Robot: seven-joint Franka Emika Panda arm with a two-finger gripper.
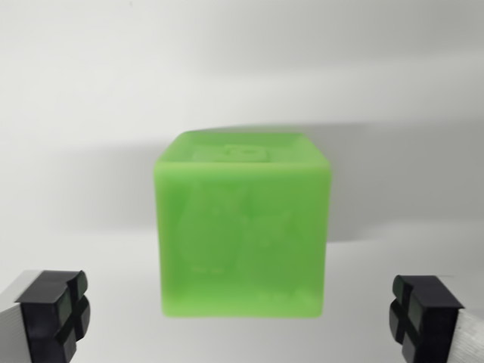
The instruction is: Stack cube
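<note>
Black ridged fingertips [54,314], translucent rounded green cube [243,225]

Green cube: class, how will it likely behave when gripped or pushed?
The green cube may be somewhat soft: its edges look rounded. Its flat faces suggest sliding, not rolling. The glossy, translucent surface may be slightly slippery between the open tool's pads.

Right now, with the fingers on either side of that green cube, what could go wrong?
The green cube sits between the open fingers, roughly centred in the wrist view. The fingertips appear nearer the camera than the cube; closing now might grip only its edge or miss it. No second cube is visible.
</note>
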